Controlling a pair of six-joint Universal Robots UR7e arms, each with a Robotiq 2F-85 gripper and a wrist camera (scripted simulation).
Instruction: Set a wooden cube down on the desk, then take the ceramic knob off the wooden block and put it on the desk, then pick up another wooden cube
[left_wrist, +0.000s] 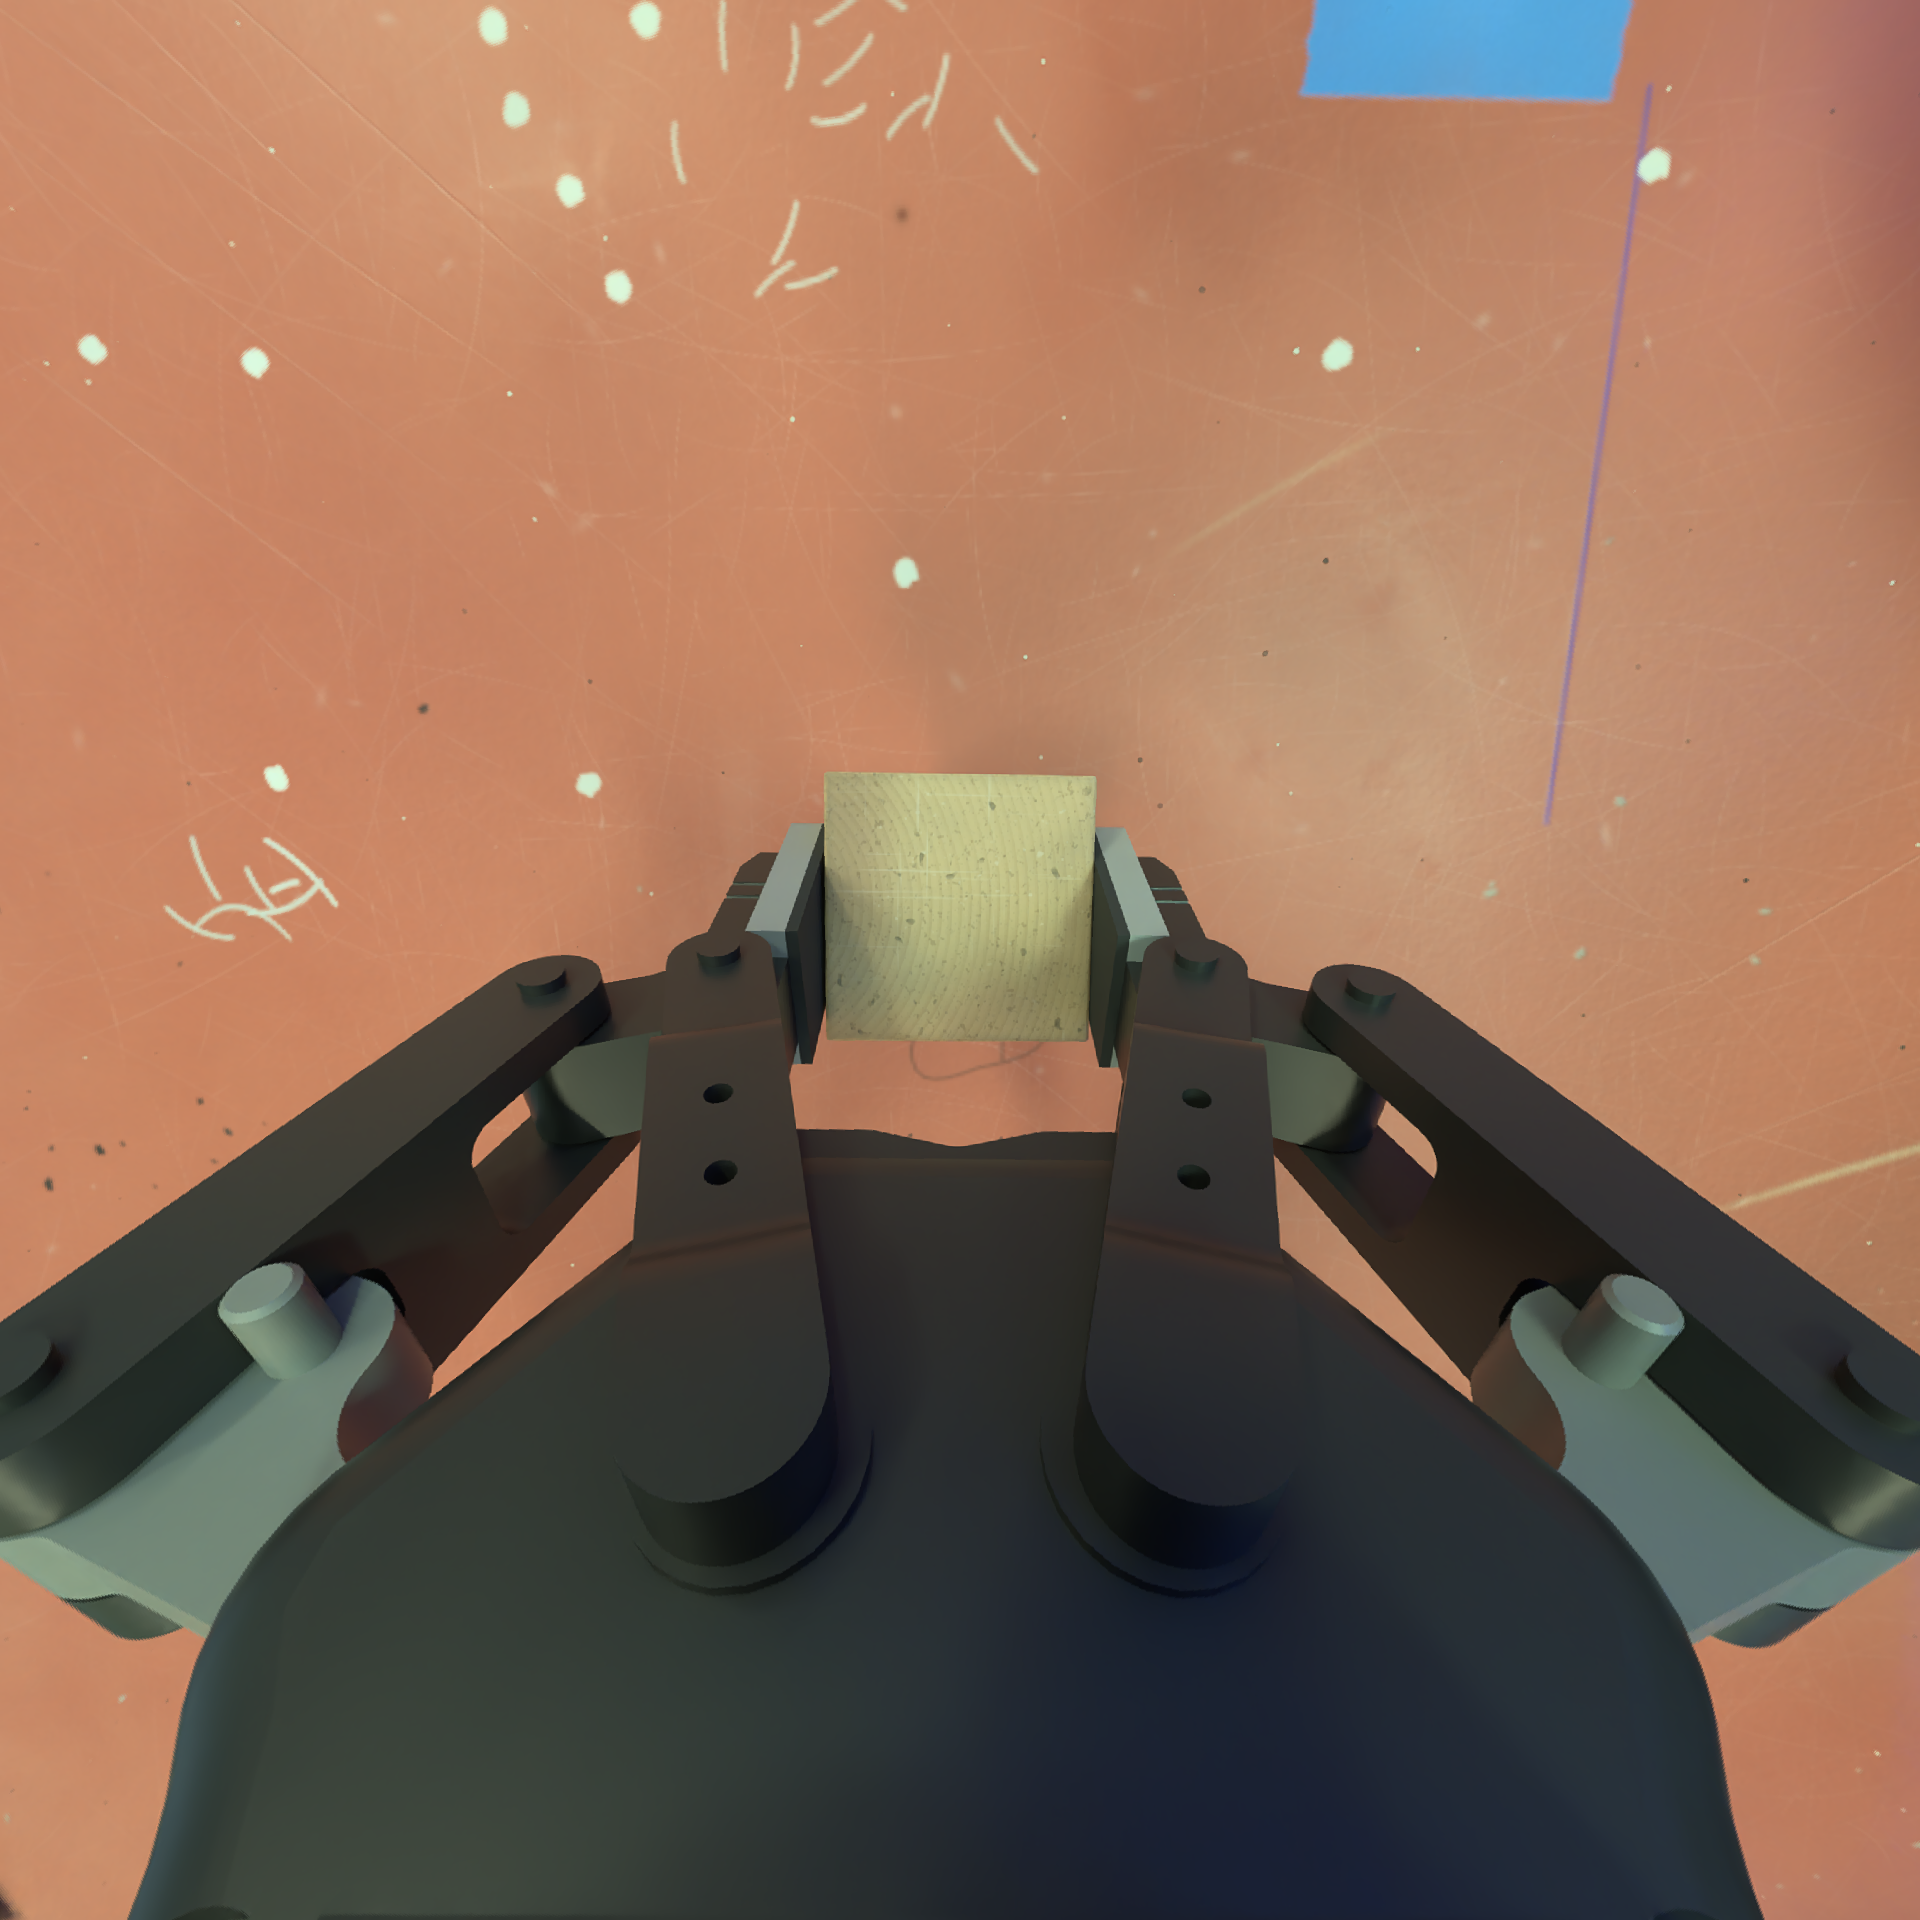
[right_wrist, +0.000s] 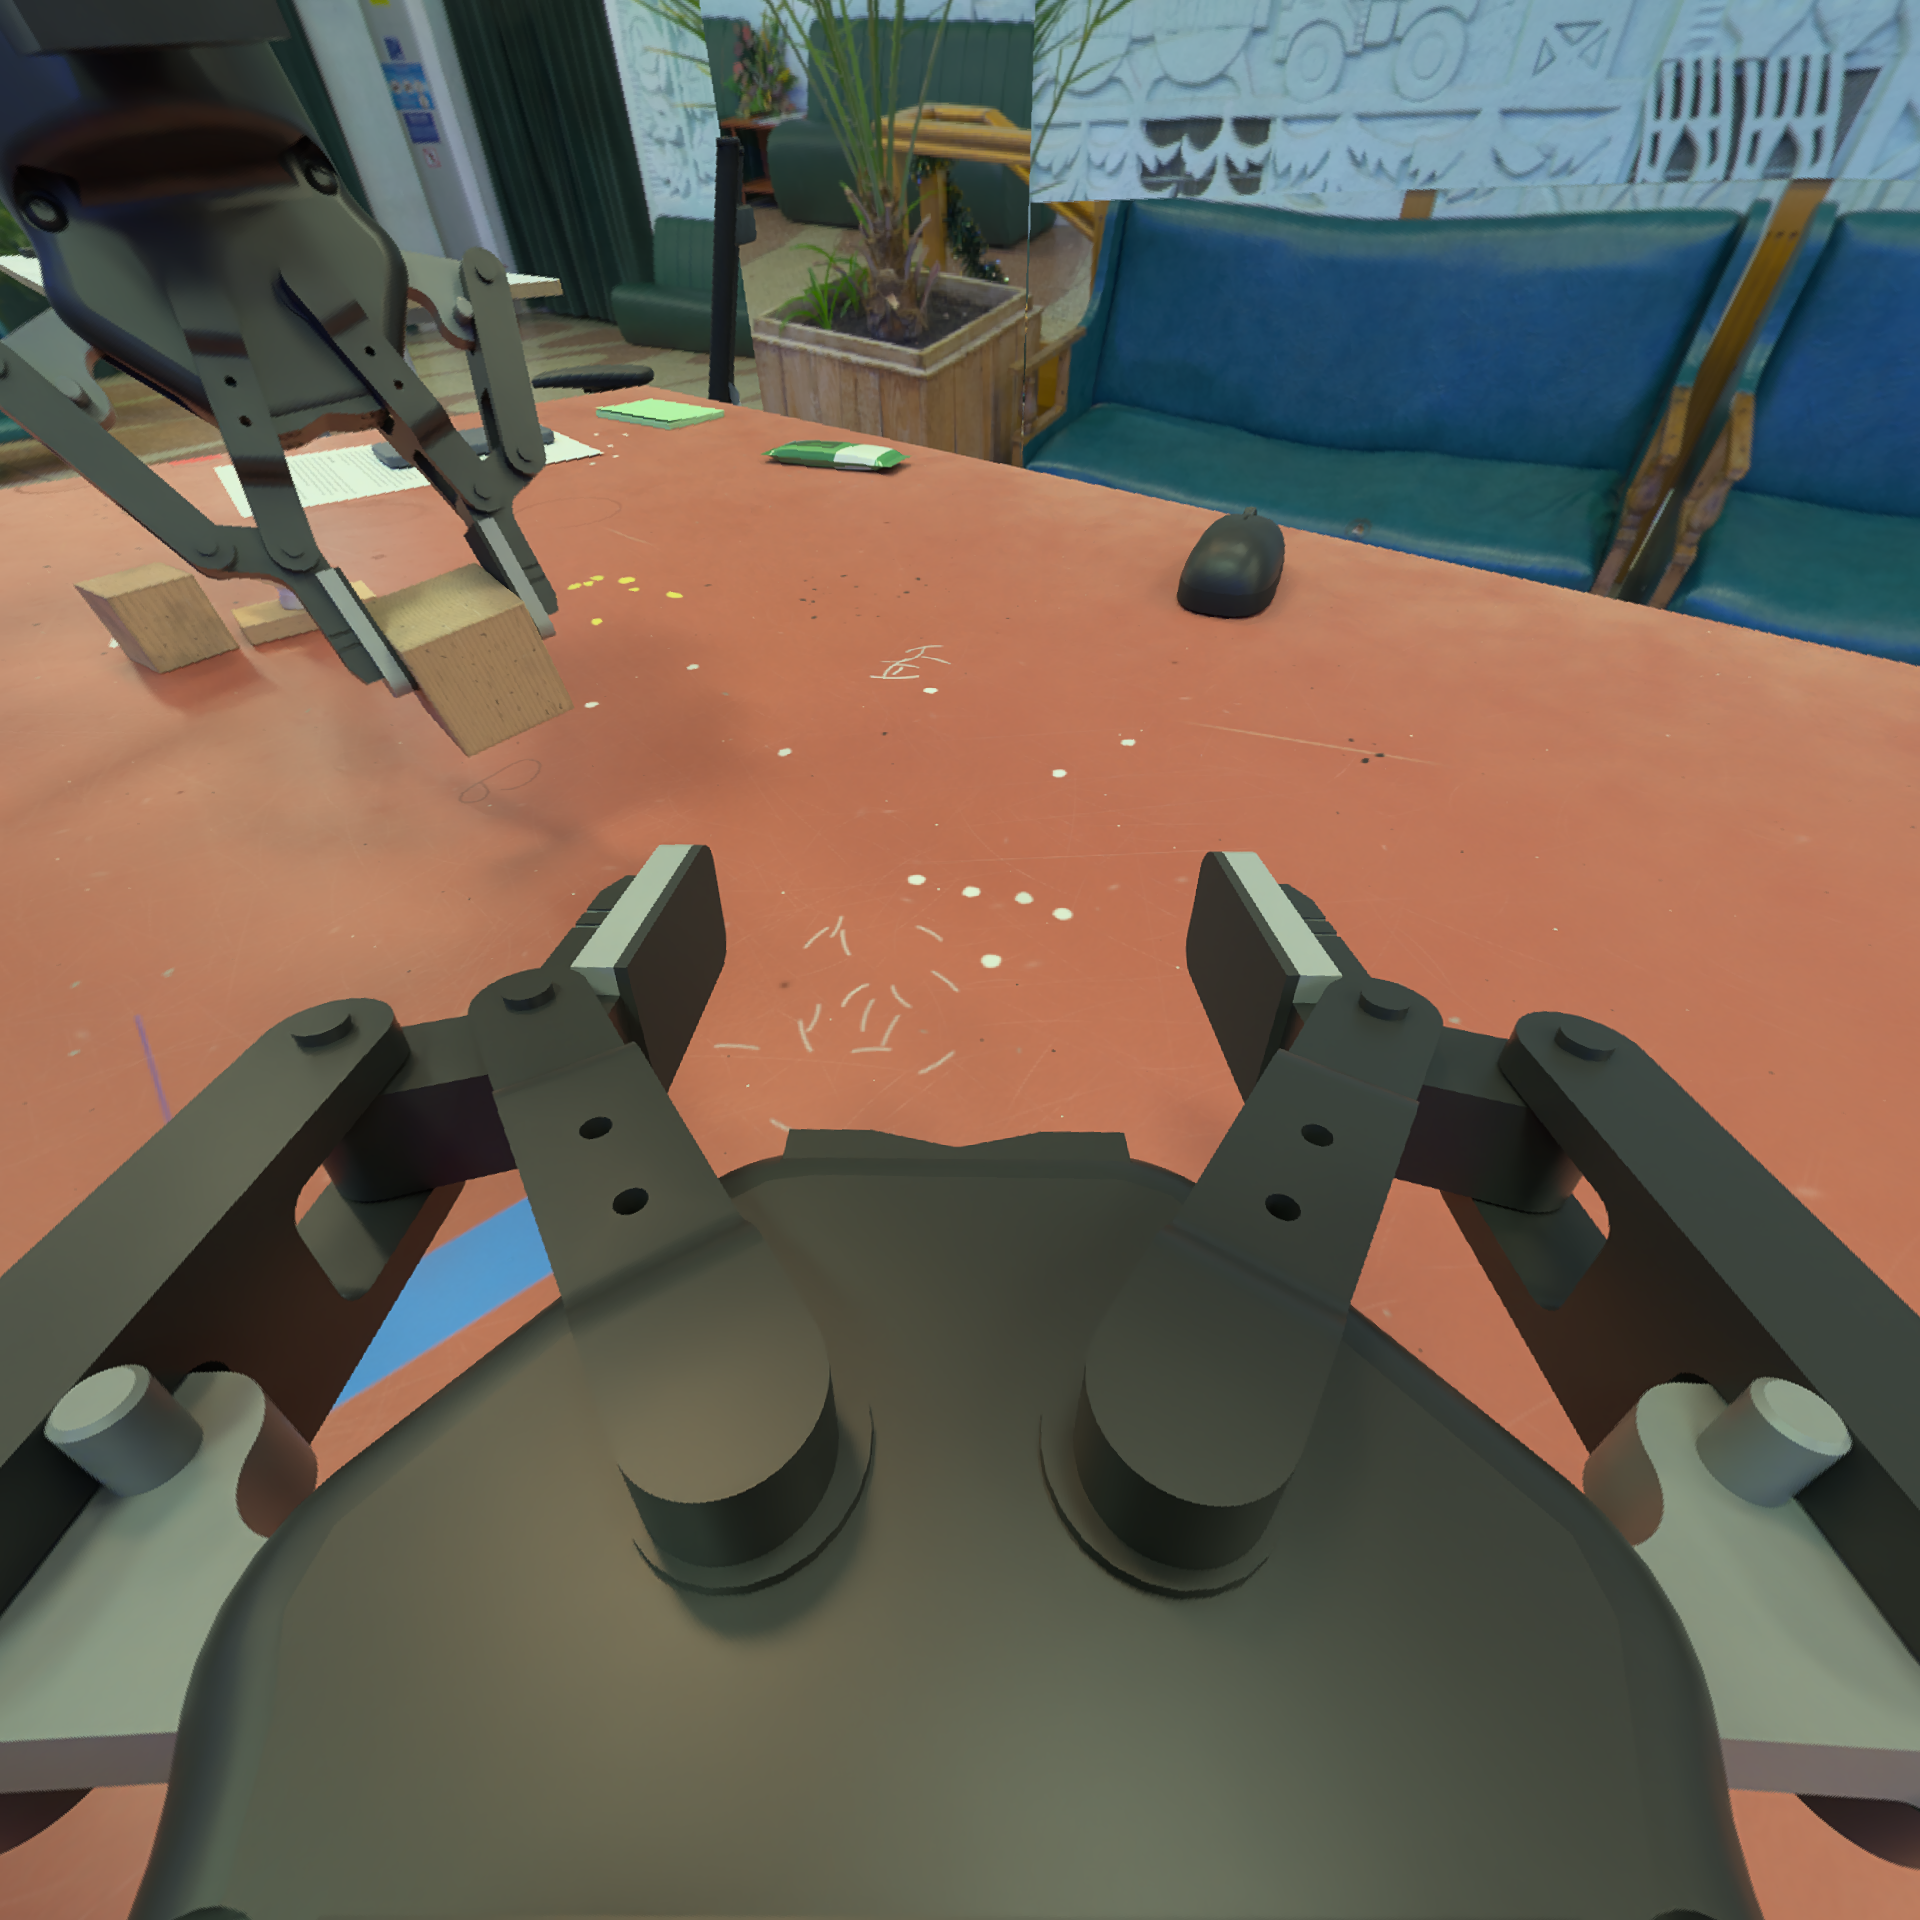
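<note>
Above the scuffed terracotta desk (left_wrist: 1247, 520), left wrist view: left gripper (left_wrist: 956, 914), both pads pinching a pale wooden cube (left_wrist: 956, 904) by its side faces; blue patch (left_wrist: 1465, 47) at the far edge.

Over the same desk, right wrist view: right gripper (right_wrist: 956, 935), fingers spread wide, holding nothing. At upper left, the left gripper carries its cube, tilted and clear of the surface. Just behind: second wooden cube (right_wrist: 156, 615) resting on the desk; flat wooden block (right_wrist: 272, 621), knob mostly hidden. Farther off: black computer mouse (right_wrist: 1231, 566), green packet (right_wrist: 836, 455), green notepad (right_wrist: 660, 414), paper sheet (right_wrist: 343, 473).
</note>
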